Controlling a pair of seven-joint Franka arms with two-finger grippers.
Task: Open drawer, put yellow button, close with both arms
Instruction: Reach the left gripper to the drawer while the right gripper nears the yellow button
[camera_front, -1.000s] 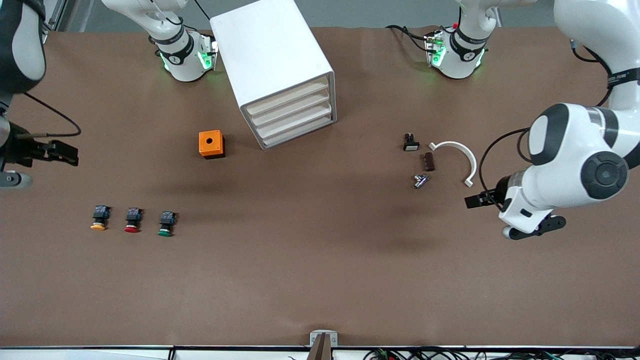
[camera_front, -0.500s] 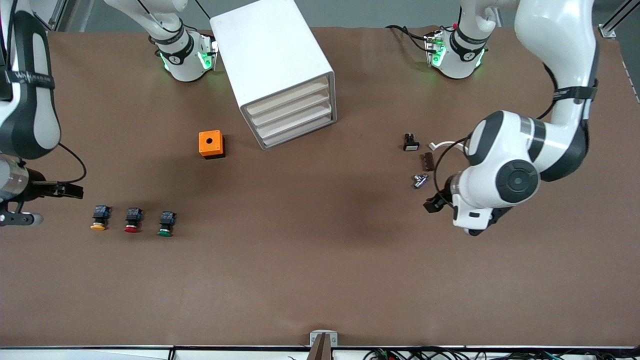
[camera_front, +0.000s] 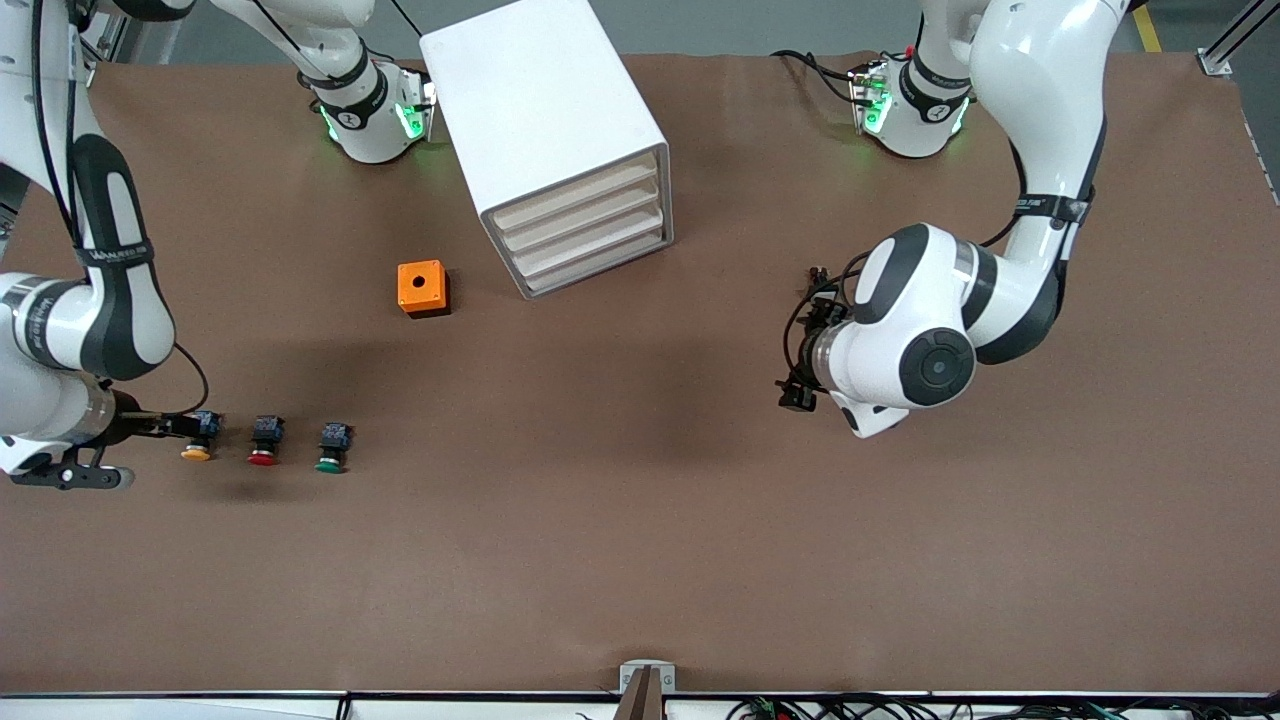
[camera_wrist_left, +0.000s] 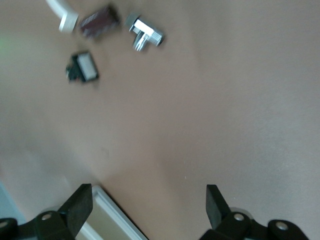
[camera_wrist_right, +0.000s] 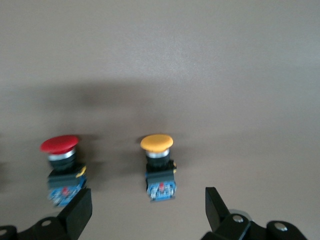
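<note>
the yellow button (camera_front: 196, 440) lies on the table (camera_front: 640, 560) at the right arm's end, first in a row of 3 with the red button (camera_front: 265, 441) and the green button (camera_front: 332, 447) beside it. the right gripper (camera_wrist_right: 148, 210) hangs over the yellow button, its fingers wide apart and holding nothing. the drawer (camera_front: 574, 193) is closed, at the top of the white cabinet (camera_front: 545, 140). the left gripper (camera_wrist_left: 149, 206) is over bare table near some small parts (camera_wrist_left: 112, 35), also wide and holding nothing. an orange box (camera_front: 422, 288) stands beside the cabinet.
</note>
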